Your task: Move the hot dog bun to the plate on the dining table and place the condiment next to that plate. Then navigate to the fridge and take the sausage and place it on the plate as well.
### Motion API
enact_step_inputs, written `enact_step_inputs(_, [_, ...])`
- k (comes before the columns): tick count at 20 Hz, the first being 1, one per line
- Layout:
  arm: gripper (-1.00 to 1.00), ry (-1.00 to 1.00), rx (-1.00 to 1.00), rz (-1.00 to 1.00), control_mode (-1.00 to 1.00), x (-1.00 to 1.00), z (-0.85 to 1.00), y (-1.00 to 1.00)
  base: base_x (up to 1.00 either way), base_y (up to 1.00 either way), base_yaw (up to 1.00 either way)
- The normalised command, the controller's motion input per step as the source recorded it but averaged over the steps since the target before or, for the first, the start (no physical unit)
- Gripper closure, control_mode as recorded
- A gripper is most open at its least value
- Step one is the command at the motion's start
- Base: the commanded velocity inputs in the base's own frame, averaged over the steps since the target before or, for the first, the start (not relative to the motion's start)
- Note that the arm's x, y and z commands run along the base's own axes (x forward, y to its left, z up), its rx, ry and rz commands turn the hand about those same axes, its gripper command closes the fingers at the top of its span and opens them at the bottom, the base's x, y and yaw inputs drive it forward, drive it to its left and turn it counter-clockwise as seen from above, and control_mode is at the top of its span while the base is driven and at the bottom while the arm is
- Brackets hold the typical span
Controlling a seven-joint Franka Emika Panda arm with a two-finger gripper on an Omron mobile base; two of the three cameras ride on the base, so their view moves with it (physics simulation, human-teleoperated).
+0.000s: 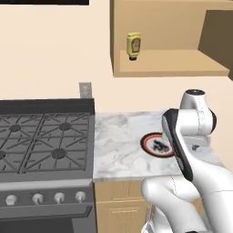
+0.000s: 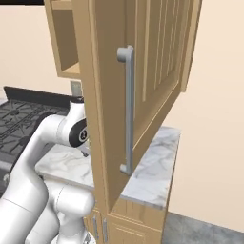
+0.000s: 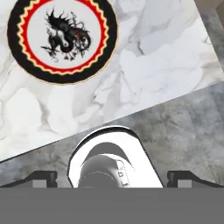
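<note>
Marble surface (image 1: 119, 141): bears an empty plate (image 3: 62, 38).
Condiment (image 1: 133, 45): untouched on cabinet shelf (image 1: 182, 63).
Jaws: spread wide, holding nothing.

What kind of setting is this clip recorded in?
A simulated home kitchen: a gas stove beside a marble counter, wooden wall cabinets above, and a condiment bottle on an open shelf.

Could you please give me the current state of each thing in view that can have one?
cabinet door: swung open.
condiment bottle: standing cap-down on the cabinet shelf.
plate: flat on the marble counter, nothing on it.
gripper: open, holding nothing.
stove: burners unlit, nothing on the grates.
</note>
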Motion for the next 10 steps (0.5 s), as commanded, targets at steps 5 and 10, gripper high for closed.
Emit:
enact_step_inputs(5, [-1.0,0.01,0.0,-0.15,-1.0,0.16,0.0,0.06,0.23,0.14,-0.15])
enact_step_inputs(10, [-1.0,-0.09,0.0,-0.25,-1.0,0.16,0.16,0.06,0.0,0.0,0.0])
